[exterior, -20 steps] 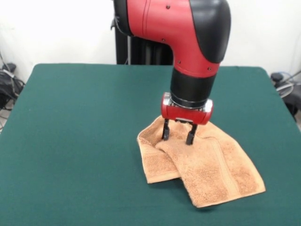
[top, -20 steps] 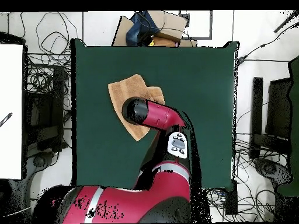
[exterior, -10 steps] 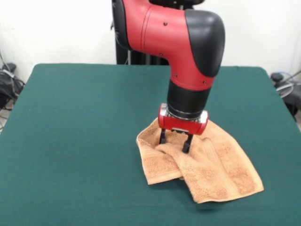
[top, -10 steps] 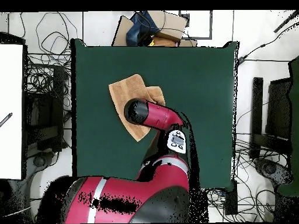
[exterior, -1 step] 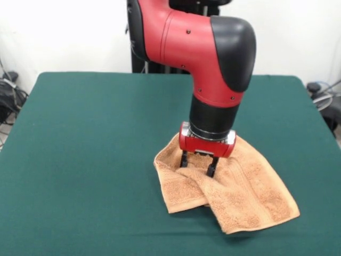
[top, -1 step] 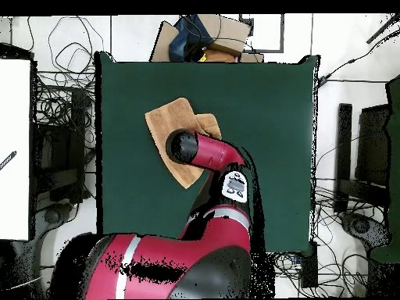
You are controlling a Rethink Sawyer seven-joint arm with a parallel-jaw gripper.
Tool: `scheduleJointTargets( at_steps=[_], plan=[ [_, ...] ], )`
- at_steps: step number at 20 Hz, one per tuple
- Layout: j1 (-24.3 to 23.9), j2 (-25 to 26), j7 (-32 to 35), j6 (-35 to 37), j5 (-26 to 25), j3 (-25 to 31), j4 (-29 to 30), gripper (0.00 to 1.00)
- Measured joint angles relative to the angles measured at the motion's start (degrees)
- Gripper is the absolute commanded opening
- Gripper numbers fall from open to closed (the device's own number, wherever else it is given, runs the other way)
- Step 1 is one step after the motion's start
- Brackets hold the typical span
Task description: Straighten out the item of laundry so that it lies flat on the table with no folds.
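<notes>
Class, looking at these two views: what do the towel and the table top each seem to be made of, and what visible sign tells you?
The towel: probably terry cotton, light orange-tan, with a nubby looped pile and a flat woven band; it drapes in soft folds.
The table: its top looks like dark green felt or similar cloth, matte with no glare.

Orange-tan terry towel (exterior, -1 step: pixel 234 192) — rumpled, one part folded over, woven band visible, on green table (exterior, -1 step: pixel 80 160)

A plain white wall (exterior, -1 step: pixel 64 32) stands behind the worktop (exterior, -1 step: pixel 80 160). Tangled black cables (top, -1 step: pixel 62 86) cover the pale floor (top, -1 step: pixel 332 109) around the worktop, and cardboard boxes (top, -1 step: pixel 205 37) sit at one edge.
</notes>
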Motion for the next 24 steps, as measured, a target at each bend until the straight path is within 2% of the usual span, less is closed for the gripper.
scheduleJointTargets(
  at_steps=[4, 5, 24],
  plan=[
    [0.7, 0.4, 0.0, 0.7, 0.2, -0.9, -0.8, 1.0],
    [1.1, 0.7, 0.0, 0.8, 0.4, -1.3, -1.2, 0.0],
    [1.9, 1.2, 0.0, 1.0, 2.1, -2.3, -1.6, 0.0]
  ],
)
